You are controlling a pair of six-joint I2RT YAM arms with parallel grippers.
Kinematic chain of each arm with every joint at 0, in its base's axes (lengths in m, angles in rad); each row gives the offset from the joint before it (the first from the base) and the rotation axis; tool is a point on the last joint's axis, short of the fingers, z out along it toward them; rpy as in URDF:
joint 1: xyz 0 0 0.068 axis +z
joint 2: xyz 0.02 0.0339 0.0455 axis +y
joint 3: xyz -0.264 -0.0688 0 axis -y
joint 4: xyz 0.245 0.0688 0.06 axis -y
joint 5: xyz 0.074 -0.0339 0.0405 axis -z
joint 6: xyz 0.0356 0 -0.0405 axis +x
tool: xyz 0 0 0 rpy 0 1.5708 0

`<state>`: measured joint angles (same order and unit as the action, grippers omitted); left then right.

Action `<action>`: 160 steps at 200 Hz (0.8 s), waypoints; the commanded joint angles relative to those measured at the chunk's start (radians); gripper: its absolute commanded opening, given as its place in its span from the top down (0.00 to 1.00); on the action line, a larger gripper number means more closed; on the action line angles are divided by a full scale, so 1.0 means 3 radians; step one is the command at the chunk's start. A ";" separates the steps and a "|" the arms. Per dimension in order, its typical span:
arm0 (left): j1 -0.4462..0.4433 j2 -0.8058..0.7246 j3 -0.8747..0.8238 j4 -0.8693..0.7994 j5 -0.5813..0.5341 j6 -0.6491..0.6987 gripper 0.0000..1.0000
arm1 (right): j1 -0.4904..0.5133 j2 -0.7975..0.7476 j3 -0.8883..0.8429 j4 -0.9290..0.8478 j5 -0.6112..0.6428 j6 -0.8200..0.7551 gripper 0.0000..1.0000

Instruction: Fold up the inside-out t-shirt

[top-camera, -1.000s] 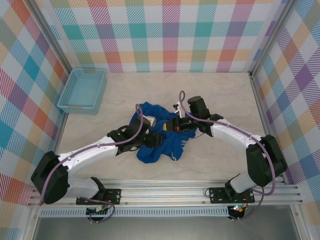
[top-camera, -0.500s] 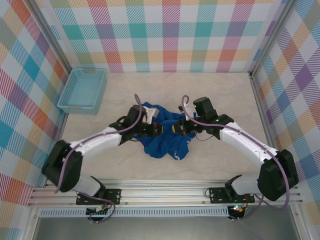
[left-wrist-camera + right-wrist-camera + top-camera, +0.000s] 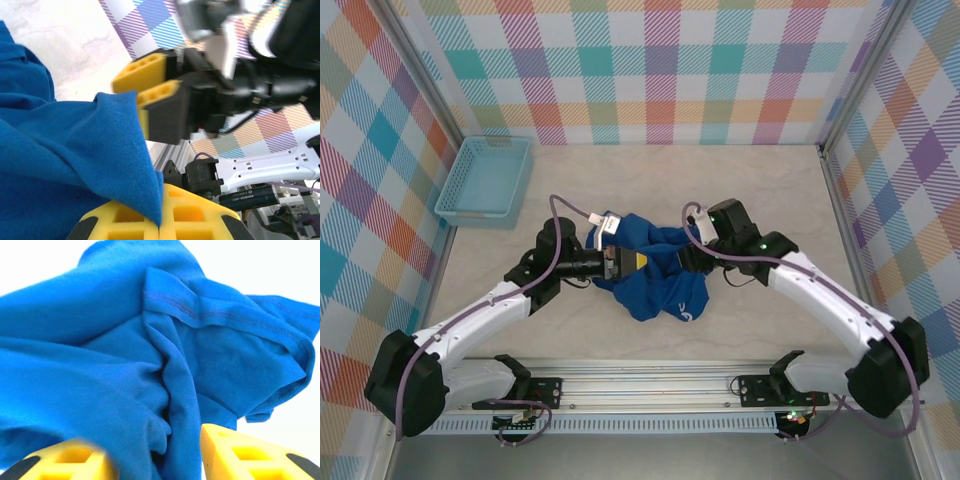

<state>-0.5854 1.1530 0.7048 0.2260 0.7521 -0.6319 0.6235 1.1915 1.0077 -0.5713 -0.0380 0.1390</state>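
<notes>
My left gripper (image 3: 161, 212) has its 2 yellow pads pressed together on an edge of the blue t-shirt (image 3: 660, 282). The left wrist view shows the cloth running into the seam between them. My right gripper (image 3: 156, 454) has its fingers apart with bunched cloth lying between them; from overhead I cannot make out that gap. The overhead view gives the layout: the shirt lies crumpled on the table (image 3: 760, 190), with 1 gripper at its left edge and 1 at its right. A basket (image 3: 483, 180) sits well left of the shirt.
</notes>
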 commanded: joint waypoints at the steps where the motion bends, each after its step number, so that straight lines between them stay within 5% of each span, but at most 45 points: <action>1: 0.0044 0.0063 0.0144 -0.0038 -0.0036 -0.0201 1.00 | 0.0129 -0.0427 -0.0122 -0.0002 -0.0181 -0.0202 0.57; 38: 0.0044 0.0090 0.0184 -0.0062 -0.0076 -0.0230 1.00 | 0.0482 -0.0789 -0.0535 0.0534 -0.0750 -0.0381 0.61; 75: 0.0049 0.0051 0.0218 -0.0143 -0.0099 -0.0230 1.00 | 0.0741 -0.0236 -0.0691 0.1197 -0.1227 -0.0253 0.70; 122: 0.0053 -0.0031 0.0280 -0.0289 -0.0065 -0.0173 1.00 | 0.0733 0.0216 -0.0844 0.1635 -0.0335 -0.0011 0.74; 160: 0.0054 -0.0090 0.0282 -0.0343 -0.0065 -0.0142 1.00 | 0.0577 0.0373 -0.0899 0.2013 -0.0274 0.0051 0.75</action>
<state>-0.5797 1.1637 0.7532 0.1295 0.7231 -0.6910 0.8215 1.2869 0.7467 -0.0952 -0.1696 0.1276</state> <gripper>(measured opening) 0.050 0.244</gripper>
